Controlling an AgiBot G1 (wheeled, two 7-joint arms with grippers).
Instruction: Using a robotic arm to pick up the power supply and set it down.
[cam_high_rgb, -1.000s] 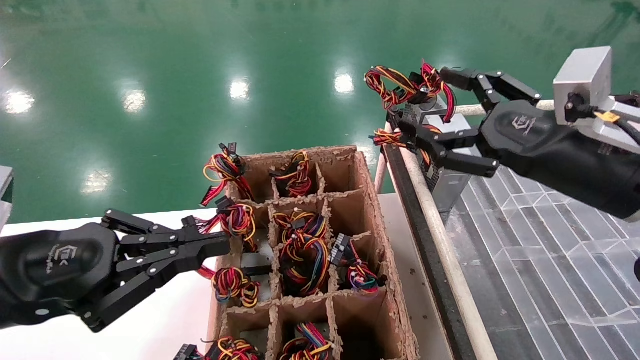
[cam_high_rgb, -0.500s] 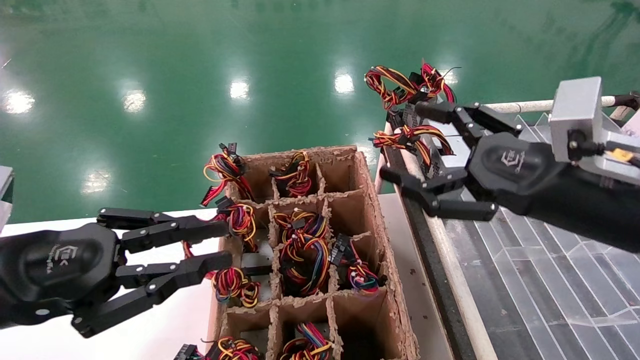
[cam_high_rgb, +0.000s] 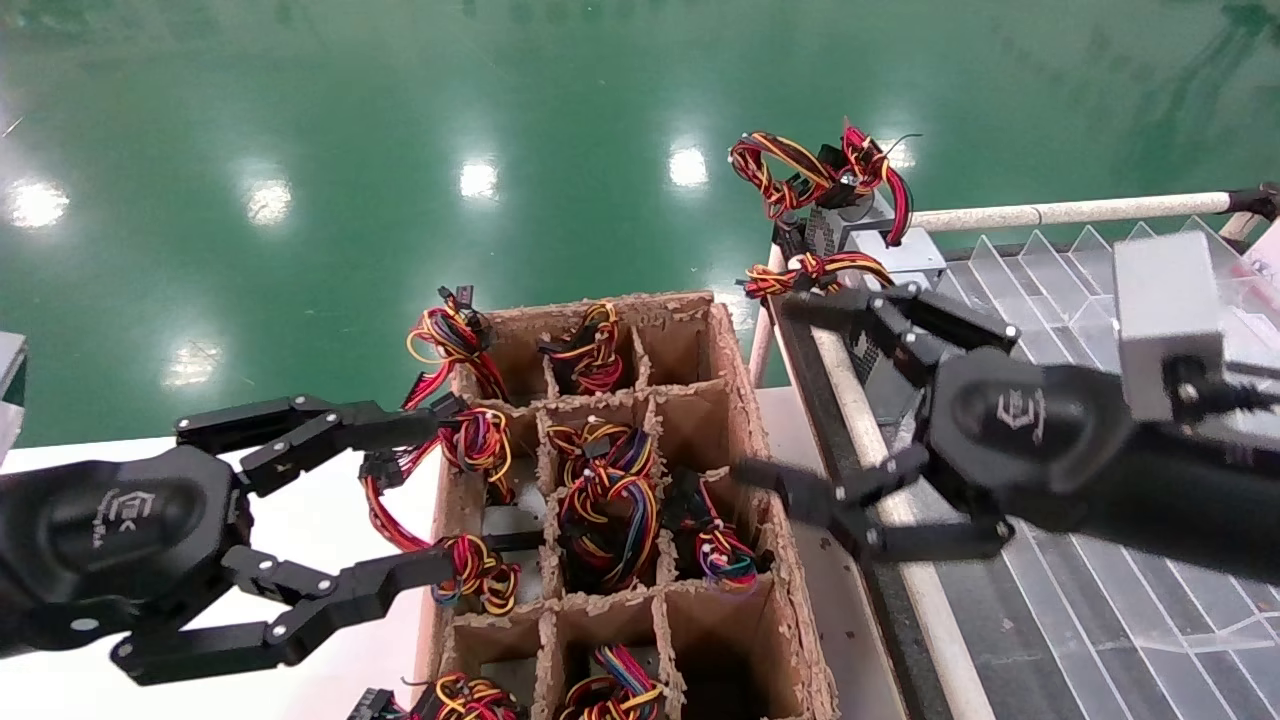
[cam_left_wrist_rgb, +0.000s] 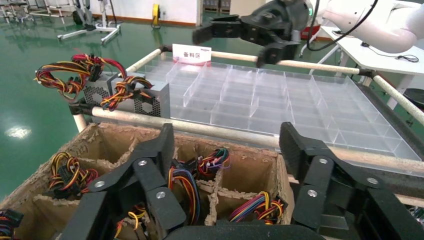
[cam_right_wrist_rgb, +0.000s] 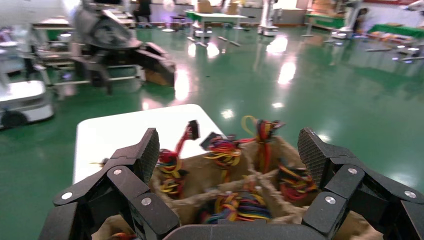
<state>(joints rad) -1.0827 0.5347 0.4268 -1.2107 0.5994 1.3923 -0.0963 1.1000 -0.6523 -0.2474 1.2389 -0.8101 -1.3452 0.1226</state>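
Observation:
The power supply (cam_high_rgb: 864, 352) (cam_left_wrist_rgb: 152, 100) is a small grey box with a perforated side and a low wire bundle. It stands at the far left corner of the clear tray, beside a like box with taller looped wires (cam_high_rgb: 850, 215). My right gripper (cam_high_rgb: 770, 390) (cam_right_wrist_rgb: 230, 150) hangs open and empty just in front of it, over the tray rail and the cardboard box's right wall. My left gripper (cam_high_rgb: 445, 495) (cam_left_wrist_rgb: 227, 145) is partly open at the carton's left side, holding nothing, with wire bundles near its fingertips.
The brown cardboard box (cam_high_rgb: 745, 420) has dividers and several cells filled with coloured wire bundles. It sits on a white table (cam_high_rgb: 330, 660). To its right lies a clear divided tray (cam_high_rgb: 1080, 520) framed by pale rails (cam_high_rgb: 1060, 212). Green floor lies beyond.
My right gripper has pulled back from the power supply toward me and the carton, still open. My left gripper has gone from nearly shut to partly open.

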